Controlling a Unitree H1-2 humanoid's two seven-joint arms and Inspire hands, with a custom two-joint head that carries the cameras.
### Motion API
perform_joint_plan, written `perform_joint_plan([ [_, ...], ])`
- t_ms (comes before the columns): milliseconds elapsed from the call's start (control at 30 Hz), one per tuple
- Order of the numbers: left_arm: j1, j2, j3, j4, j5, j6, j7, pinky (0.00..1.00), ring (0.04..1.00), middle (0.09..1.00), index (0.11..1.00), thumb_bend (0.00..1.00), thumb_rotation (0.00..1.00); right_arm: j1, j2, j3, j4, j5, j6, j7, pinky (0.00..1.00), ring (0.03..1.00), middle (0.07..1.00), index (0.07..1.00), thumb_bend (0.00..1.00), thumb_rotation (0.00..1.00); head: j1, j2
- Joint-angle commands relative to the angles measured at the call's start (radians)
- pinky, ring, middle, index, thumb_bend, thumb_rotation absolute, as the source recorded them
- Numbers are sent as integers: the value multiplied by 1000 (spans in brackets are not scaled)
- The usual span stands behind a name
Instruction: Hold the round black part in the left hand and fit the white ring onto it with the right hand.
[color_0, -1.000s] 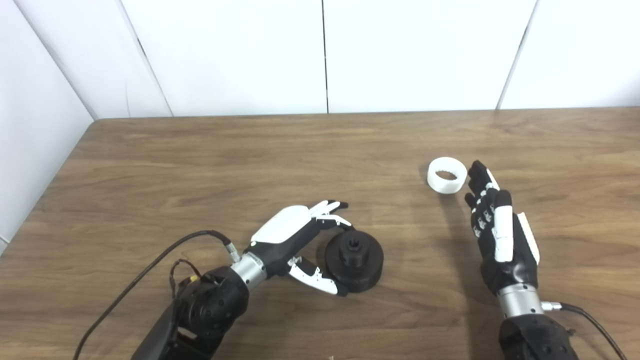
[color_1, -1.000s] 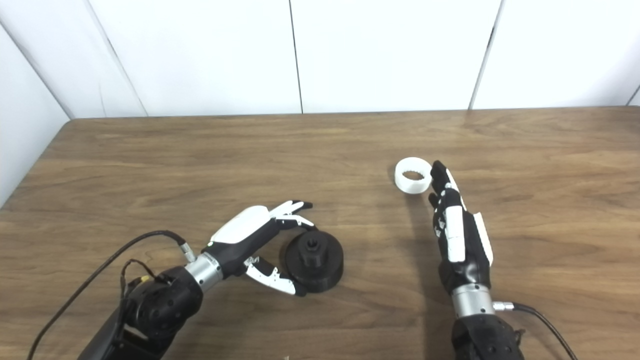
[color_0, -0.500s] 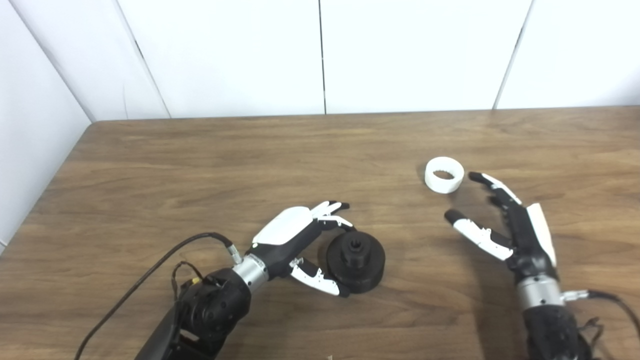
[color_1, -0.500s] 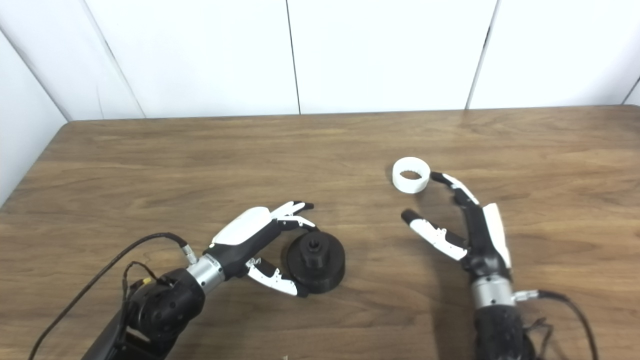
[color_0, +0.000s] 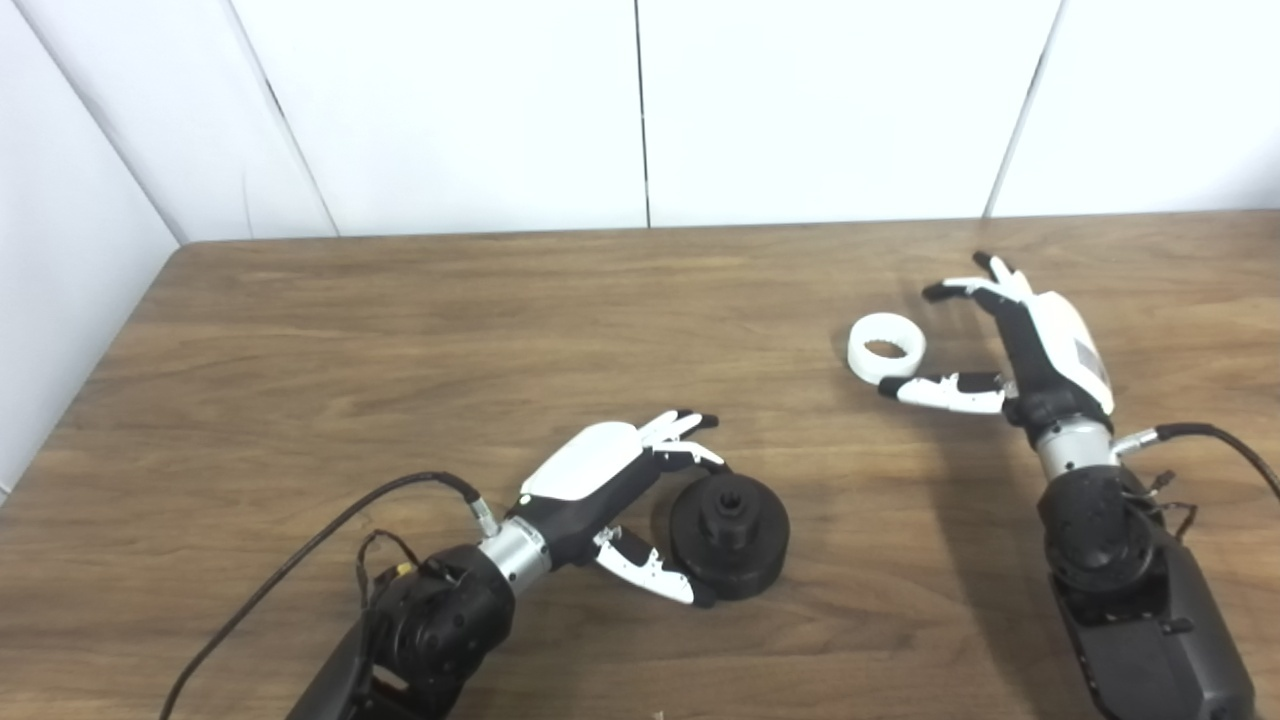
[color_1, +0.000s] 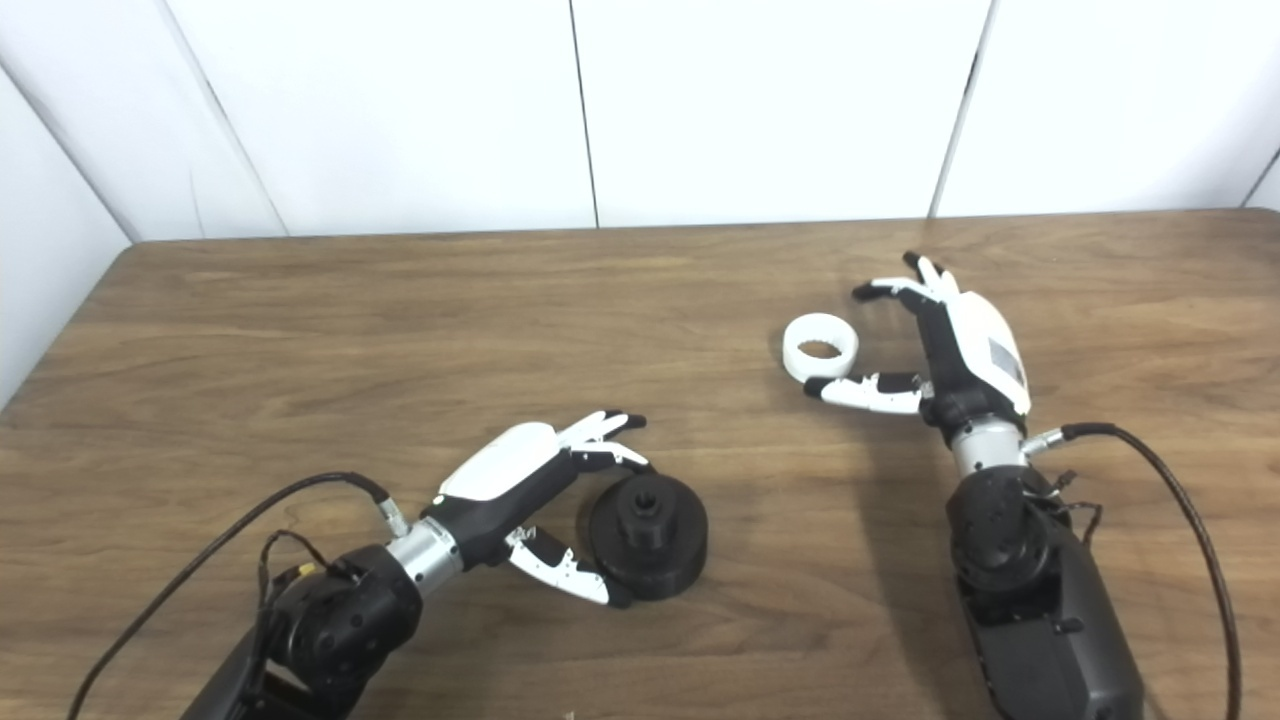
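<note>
I see the scene through two head cameras set side by side, both looking down and forward over the brown wooden table (color_0: 560, 330) towards the white panelled wall (color_0: 640, 110). Both stand at middling range and share nearly the whole tabletop. The right eye view sits slightly further right, so everything lands a little more leftward in it.

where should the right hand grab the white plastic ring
Across its outer wall, coming from its right side. The white plastic ring lies flat, hole up, on the wooden table, and the open right hand already has its thumb in front and fingers behind, so a sideways pinch should fit.
</note>
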Motion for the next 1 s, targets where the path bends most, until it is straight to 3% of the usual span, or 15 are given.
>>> perform_joint_plan([
  [0, 4, 18, -4, 8, 16, 8, -21, 909, 1000, 984, 705, 750, 296, -76, -30, 6, 7, -13, -28, -4, 1000, 1000, 975, 716, 965, 322, -2, -1],
  [333, 8, 21, 4, 18, 15, -1, -22, 920, 1000, 983, 704, 748, 280, -145, -65, 68, 101, -17, -24, 36, 1000, 1000, 973, 729, 956, 362, -5, -5],
  [967, 0, 15, 10, 35, 16, -15, -17, 927, 1000, 983, 708, 747, 296, -219, -71, 117, 261, -3, -57, 47, 1000, 1000, 962, 733, 935, 380, -4, -14],
])
